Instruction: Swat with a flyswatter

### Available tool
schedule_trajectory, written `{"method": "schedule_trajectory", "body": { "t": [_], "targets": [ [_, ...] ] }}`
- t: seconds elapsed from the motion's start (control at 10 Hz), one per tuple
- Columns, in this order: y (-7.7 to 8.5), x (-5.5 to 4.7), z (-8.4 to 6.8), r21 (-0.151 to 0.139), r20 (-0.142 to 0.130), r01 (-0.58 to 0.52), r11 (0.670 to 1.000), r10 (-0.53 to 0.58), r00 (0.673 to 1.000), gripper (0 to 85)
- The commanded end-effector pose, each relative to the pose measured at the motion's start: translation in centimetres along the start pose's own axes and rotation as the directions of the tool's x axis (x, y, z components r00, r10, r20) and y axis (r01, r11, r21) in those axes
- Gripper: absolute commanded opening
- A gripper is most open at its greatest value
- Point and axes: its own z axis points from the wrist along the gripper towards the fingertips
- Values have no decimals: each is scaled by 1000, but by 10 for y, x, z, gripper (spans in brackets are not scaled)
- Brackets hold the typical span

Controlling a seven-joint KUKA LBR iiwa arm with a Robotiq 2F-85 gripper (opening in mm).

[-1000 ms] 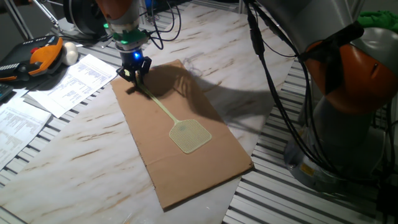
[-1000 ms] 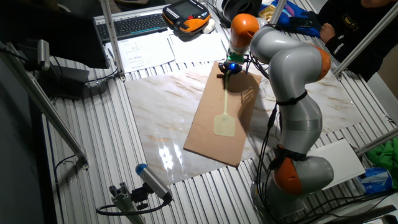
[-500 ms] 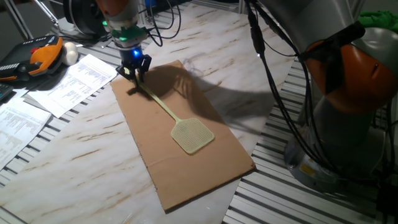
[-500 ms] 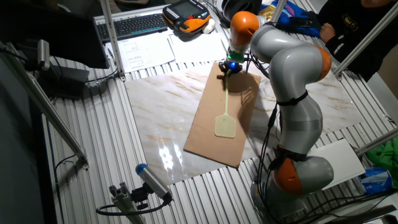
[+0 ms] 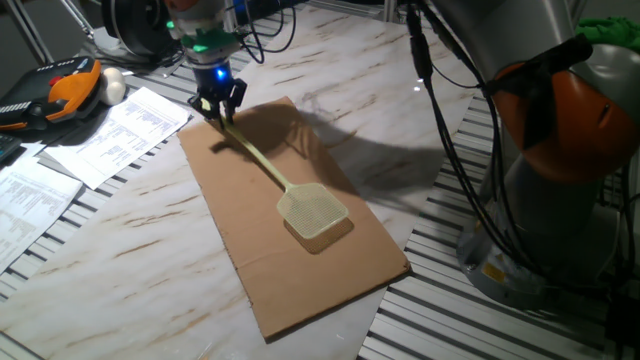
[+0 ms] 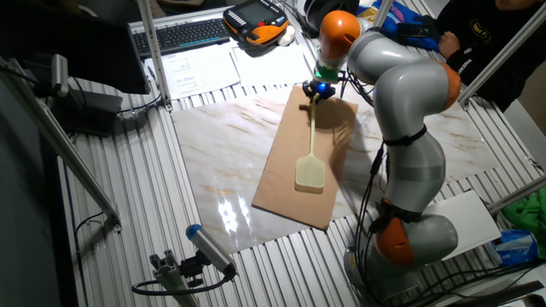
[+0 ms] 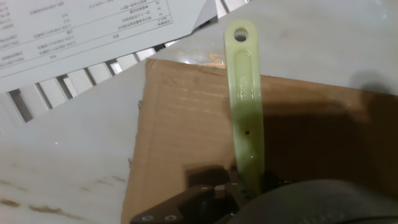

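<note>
Marble table [image 5: 150, 250], cardboard sheet [image 5: 320, 270]; fingers [image 5: 219, 104] clenched on pale yellow-green flyswatter [image 5: 313, 211] handle, mesh head raised.

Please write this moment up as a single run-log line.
gripper: shut on pale yellow-green plastic flyswatter handle | square mesh head: above flat brown cardboard sheet, shadow beneath | printed papers: beside cardboard

We see the gripper [image 5: 219, 101] clamped on the flyswatter [image 5: 285, 188] handle. Its mesh head hangs above the cardboard sheet [image 5: 300, 270].
</note>
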Motion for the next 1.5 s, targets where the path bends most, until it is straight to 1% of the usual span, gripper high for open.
{"method": "schedule_trajectory", "body": {
  "t": [0.0,0.2,0.3,0.4,0.6,0.7,0.8,0.9,1.0,1.1,1.2,1.3,1.4],
  "targets": [
    [-4,1,-5,-2,6,-7,1000,7,1000,0],
    [-15,2,-16,-10,11,-19,1000,19,1000,0],
    [-20,-1,-19,-17,5,-18,1000,18,1000,0],
    [-22,-1,-20,-6,9,-16,1000,16,1000,0],
    [-22,-1,-20,6,0,-18,1000,18,1000,0],
    [-22,-1,-20,17,9,-19,1000,19,1000,0],
    [-22,-1,-20,20,32,-30,999,29,999,0],
    [-22,-1,-20,38,97,-36,999,32,995,0],
    [-22,-1,-20,25,84,-34,999,32,996,0],
    [-22,-1,-20,26,51,-25,999,24,998,0],
    [-22,-1,-20,40,31,-38,998,37,999,0],
    [-22,-1,-20,55,33,-63,996,61,998,0],
    [-22,-1,-20,59,29,-83,995,82,996,0]
  ]
}}
